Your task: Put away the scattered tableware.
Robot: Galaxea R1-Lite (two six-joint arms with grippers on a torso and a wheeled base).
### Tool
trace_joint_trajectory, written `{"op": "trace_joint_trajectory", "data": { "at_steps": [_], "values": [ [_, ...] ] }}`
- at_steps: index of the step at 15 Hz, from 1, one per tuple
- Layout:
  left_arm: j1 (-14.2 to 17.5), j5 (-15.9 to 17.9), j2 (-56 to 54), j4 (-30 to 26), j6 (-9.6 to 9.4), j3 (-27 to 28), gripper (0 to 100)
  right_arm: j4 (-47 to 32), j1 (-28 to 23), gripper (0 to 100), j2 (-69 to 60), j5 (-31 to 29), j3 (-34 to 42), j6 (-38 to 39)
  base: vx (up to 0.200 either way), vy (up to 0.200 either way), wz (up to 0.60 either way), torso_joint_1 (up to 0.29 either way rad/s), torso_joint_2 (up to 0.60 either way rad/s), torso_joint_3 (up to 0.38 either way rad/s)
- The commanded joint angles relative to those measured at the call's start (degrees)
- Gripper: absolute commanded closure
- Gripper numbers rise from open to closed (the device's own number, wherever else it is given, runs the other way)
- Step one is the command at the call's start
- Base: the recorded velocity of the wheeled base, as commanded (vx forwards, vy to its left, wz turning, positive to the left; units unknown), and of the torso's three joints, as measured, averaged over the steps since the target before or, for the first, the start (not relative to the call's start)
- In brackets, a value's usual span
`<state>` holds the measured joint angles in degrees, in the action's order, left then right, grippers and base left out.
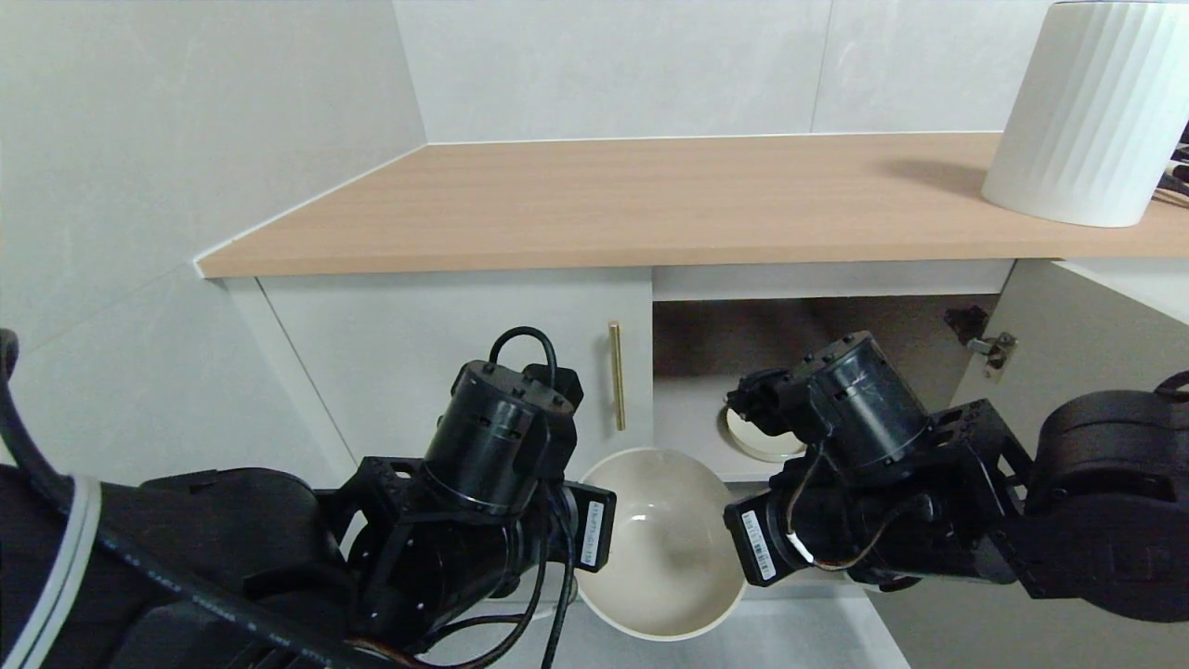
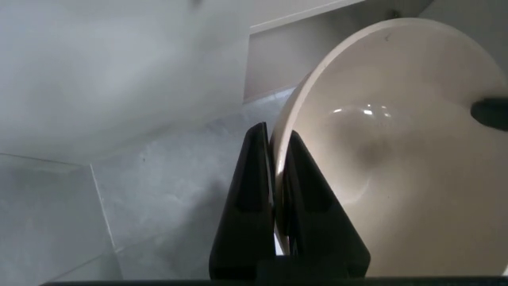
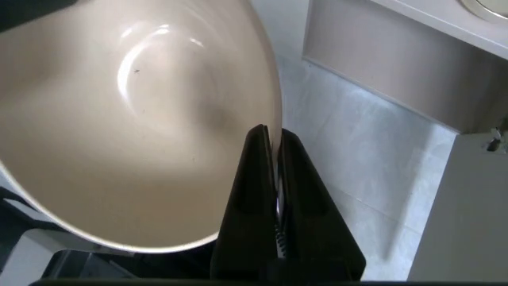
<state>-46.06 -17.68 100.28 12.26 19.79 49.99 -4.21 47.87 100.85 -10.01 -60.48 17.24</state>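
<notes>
cream bowl (image 1: 659, 548) near open cabinet (image 1: 692, 423), left gripper (image 2: 273, 168) jaws pinching its left rim, right gripper (image 3: 275, 163) jaws pinching right rim

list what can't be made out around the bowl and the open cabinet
Head view: dish on the cabinet shelf, half hidden by the right arm.
Head view: ribbed white container, cut off by the top and right edges.
Head view: bowl rim at both grips, hidden behind both arms.
</notes>
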Motion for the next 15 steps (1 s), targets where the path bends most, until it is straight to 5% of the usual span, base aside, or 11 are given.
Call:
{"op": "trace_joint_trajectory", "data": {
  "at_steps": [1, 7, 8, 12, 15],
  "values": [
    [0.0, 0.01, -0.08, 0.04, 0.08, 0.02, 100, -0.1, 0.12, 100, 0.22, -0.01, 0.01, -0.1, 0.0, 0.0, 0.0, 0.0, 0.0, 0.0],
    [0.0, 0.01, -0.08, -0.05, -0.01, -0.34, 100, -0.1, 0.29, 100, 0.22, -0.1, 0.1, -0.1, 0.0, 0.0, 0.0, 0.0, 0.0, 0.0],
    [0.0, 0.01, -0.17, 0.04, 0.08, -0.25, 0, -0.1, 0.29, 100, 0.22, -0.1, 0.1, -0.01, 0.0, 0.0, 0.0, 0.0, 0.0, 0.0],
    [0.0, -0.08, -0.17, 0.83, 0.34, -0.25, 0, -0.01, -0.85, 100, 0.75, -0.45, -0.43, 3.5, 0.0, 0.0, 0.0, 0.0, 0.0, 0.0],
    [0.09, -0.08, -0.26, 0.92, 0.34, -0.25, 0, 1.13, -8.23, 100, 2.77, -0.8, -1.84, 8.51, 0.0, 0.0, 0.0, 0.0, 0.0, 0.0]
  ]
}}
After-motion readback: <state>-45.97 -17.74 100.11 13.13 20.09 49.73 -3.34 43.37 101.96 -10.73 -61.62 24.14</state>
